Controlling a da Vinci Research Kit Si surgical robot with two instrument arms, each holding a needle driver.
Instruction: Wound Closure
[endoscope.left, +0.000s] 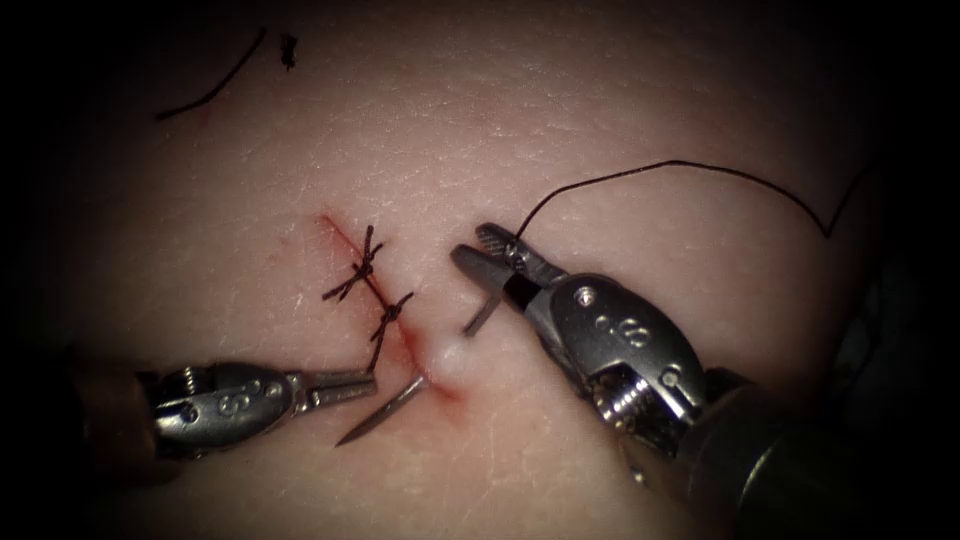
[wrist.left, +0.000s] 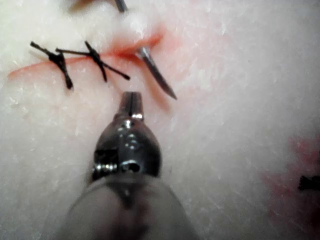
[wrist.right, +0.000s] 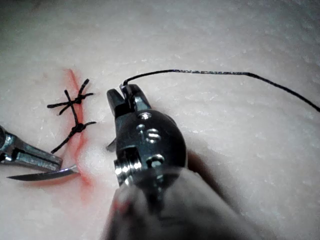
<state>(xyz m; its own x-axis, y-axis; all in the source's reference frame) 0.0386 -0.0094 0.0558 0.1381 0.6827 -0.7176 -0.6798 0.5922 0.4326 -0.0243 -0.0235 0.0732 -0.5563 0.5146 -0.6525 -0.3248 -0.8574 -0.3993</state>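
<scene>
My right claw (endoscope.left: 478, 252) is open around the needle's (endoscope.left: 385, 412) rear end, right of the cut (endoscope.left: 425, 375), thread (endoscope.left: 690, 168) trailing away. The needle passes through the tissue (endoscope.left: 600, 120), its tip out on the left. My left claw (endoscope.left: 350, 385) is closed, empty, beside that tip.

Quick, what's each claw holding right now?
Left tool: shut, holding nothing, beside the needle in the tissue.
Right tool: open, thread at its jaws.
</scene>
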